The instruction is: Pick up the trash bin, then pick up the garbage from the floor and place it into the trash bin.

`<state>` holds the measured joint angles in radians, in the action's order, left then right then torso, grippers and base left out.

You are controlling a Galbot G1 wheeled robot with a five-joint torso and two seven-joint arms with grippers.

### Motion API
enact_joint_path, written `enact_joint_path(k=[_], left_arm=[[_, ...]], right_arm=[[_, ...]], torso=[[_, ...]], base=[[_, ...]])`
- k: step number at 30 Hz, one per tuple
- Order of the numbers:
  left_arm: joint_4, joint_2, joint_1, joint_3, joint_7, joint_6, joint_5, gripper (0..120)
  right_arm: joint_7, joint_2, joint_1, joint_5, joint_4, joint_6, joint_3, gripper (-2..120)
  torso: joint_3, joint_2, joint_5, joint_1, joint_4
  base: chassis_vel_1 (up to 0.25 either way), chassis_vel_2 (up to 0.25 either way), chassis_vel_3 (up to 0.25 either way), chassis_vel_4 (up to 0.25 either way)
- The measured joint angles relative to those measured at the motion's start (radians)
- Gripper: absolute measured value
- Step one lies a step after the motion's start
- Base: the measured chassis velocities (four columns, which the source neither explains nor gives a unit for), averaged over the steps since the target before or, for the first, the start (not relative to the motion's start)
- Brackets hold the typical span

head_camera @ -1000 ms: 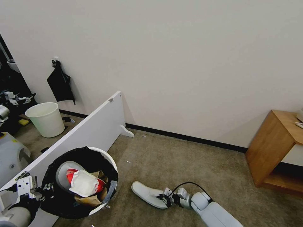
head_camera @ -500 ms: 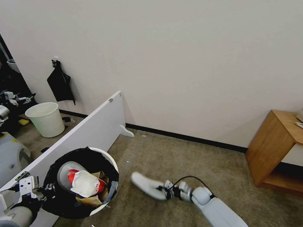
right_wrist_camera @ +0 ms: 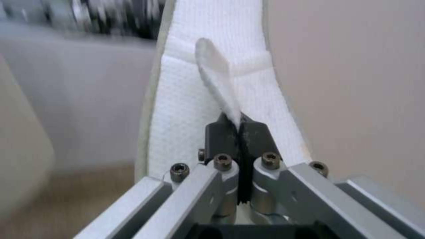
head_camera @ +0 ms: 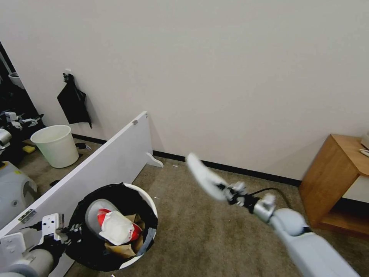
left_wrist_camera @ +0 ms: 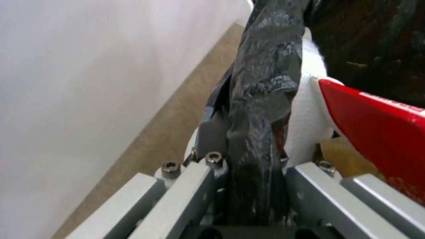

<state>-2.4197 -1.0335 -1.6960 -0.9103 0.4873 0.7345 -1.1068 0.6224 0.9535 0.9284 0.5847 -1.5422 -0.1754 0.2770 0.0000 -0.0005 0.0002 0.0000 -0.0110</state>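
White slipper [head_camera: 203, 177] hangs pinched in raised right tool [head_camera: 230, 192].

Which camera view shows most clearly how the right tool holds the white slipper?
The right wrist view: the right tool is shut on a thin fold of the white slipper. The head view shows the slipper lifted off the carpet, blurred. The left wrist view shows the trash bin instead.

Right pincer [head_camera: 226, 191] raised mid-air, fingers pinched together; left pincer [head_camera: 71, 233] low at left, clamped.
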Motion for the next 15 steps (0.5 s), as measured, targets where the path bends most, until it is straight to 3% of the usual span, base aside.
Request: enact_joint_path(k=[5, 8, 15], left_arm=[[0.005, 0.027, 0.019, 0.038, 0.007, 0.0, -0.013, 3], [0.015, 0.048, 0.043, 0.092, 0.012, 0.001, -0.016, 3], [0.017, 0.062, 0.058, 0.144, 0.014, 0.001, -0.01, 3]], right_arm=[[-0.017, -0.022, 0.027, 0.14, -0.128, 0.008, 0.008, 0], [-0.024, -0.047, 0.042, 0.248, -0.23, 0.01, -0.006, 0], [0.012, -0.091, 0.018, 0.348, -0.316, 0.0, -0.069, 0]], torso=[[0.0, 0.0, -0.0003, 0.0, -0.0005], [0.0, 0.0, -0.0005, 0.0, -0.0002], [0.0, 0.0, -0.0003, 0.0, 0.0]], base=[[0.0, 0.0, 0.0, 0.0], [0.0, 0.0, 0.0, 0.0], [0.0, 0.0, 0.0, 0.0]])
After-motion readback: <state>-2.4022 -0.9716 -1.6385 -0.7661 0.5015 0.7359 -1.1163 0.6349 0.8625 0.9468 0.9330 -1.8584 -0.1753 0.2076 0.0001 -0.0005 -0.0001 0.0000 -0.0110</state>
